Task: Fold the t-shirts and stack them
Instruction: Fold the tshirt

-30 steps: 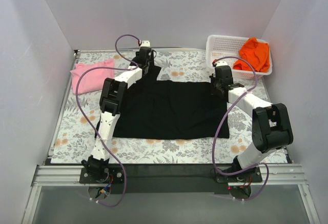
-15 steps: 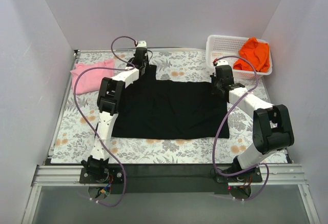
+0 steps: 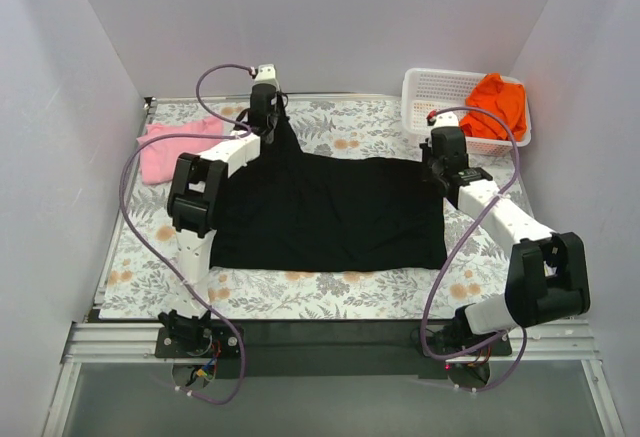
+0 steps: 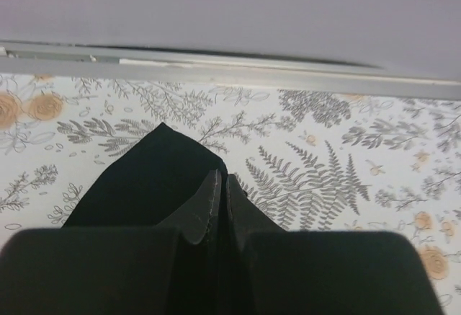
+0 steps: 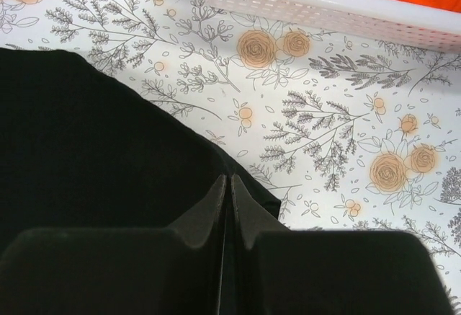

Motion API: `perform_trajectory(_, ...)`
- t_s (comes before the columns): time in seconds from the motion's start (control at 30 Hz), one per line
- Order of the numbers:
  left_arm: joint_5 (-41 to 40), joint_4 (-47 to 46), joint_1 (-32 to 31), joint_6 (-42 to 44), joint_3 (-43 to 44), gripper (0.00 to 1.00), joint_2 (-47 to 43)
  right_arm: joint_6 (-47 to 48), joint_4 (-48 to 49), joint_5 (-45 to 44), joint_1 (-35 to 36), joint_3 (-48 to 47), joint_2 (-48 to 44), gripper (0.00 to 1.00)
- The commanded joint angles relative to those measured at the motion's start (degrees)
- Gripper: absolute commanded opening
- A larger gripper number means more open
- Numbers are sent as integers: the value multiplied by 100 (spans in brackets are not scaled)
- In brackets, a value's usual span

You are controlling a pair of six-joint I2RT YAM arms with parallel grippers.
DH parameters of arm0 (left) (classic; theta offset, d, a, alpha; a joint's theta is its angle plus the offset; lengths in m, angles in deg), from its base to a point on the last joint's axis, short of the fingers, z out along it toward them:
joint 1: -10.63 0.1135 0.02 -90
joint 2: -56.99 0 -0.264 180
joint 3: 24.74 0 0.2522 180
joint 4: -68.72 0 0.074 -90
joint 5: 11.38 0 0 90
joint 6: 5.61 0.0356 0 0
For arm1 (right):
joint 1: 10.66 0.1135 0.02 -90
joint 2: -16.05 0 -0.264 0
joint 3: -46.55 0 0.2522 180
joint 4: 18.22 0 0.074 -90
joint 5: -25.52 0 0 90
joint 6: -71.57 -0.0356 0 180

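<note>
The black t-shirt (image 3: 330, 212) lies spread wide on the flowered table. My left gripper (image 3: 270, 135) is shut on its far left corner, which rises in a peak toward the back. My right gripper (image 3: 441, 162) is shut on the far right corner. In the left wrist view the closed gripper (image 4: 221, 179) pinches black cloth (image 4: 144, 178). In the right wrist view the closed gripper (image 5: 228, 179) sits at the edge of the black cloth (image 5: 86, 135). The pink t-shirt (image 3: 168, 150) lies folded at the far left. The orange t-shirt (image 3: 496, 103) hangs in the basket.
A white mesh basket (image 3: 432, 87) stands at the back right corner, close behind my right gripper; its wall (image 5: 324, 5) shows in the right wrist view. The back rail of the table (image 4: 288, 81) runs just beyond my left gripper. White walls enclose three sides.
The left gripper has closed on the black shirt's far left corner and moved left and back. The right arm has moved up. The shirt is stretched wider between them.
</note>
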Motion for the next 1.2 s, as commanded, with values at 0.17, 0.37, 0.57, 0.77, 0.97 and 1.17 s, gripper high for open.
perform_trajectory(0.17, -183, -858, 33, -322, -1575, 0, -1582, 14, -204, -50, -15, 207, -491, 1)
perform_trajectory(0.37, -280, -1500, 33, -787, -3313, 0, -2847, -109, -441, 196, -15, 435, -825, 1)
perform_trajectory(0.57, -183, -1624, 42, -1025, -4467, 0, -3990, -91, -828, 56, 108, 690, -1220, 1)
perform_trajectory(0.77, -60, -1484, 7, -1183, -5496, 0, -5080, -144, -1066, -103, 292, 901, -1616, 1)
perform_trajectory(0.97, -280, -1281, -46, -1227, -6436, 0, -6143, -205, -1250, -542, 363, 892, -1353, 1)
perform_trajectory(1.17, -87, -1018, -63, -1412, -7016, 0, -7006, -258, -1382, -1262, 363, 849, -1432, 1)
